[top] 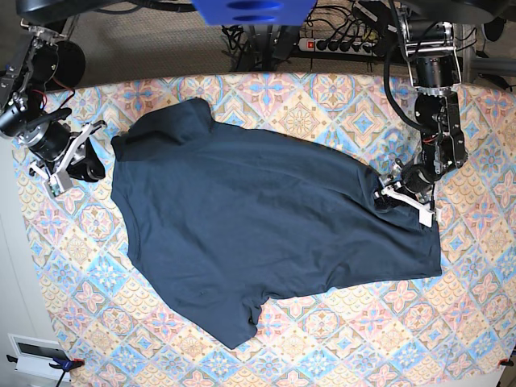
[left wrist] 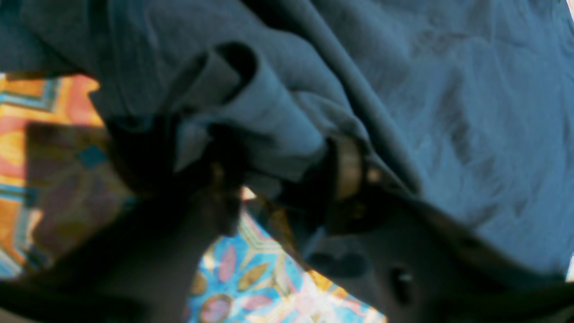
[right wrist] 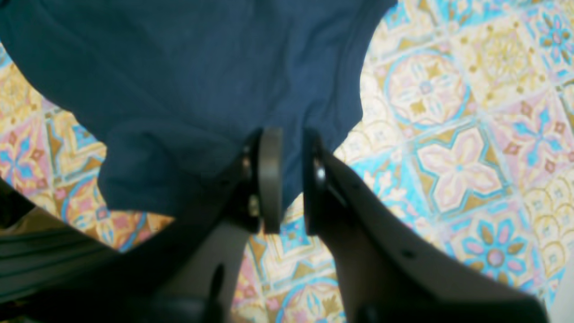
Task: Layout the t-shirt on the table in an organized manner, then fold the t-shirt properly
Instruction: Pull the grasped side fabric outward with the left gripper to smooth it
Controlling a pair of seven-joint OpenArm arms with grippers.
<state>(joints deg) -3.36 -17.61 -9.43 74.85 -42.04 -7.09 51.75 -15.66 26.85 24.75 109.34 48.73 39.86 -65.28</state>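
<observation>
One soft, creased navy t-shirt [top: 258,234] on floral-tiled table [top: 339,105].

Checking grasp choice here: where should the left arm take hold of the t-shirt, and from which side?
At the hem edge, the t-shirt's right side in the base view, coming in from outside over the table. The cloth bunches into a raised fold there, which the left gripper already straddles, so its fingers can pinch it.

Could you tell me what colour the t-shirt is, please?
Plain dark navy t-shirt; base view shows it best.
</observation>
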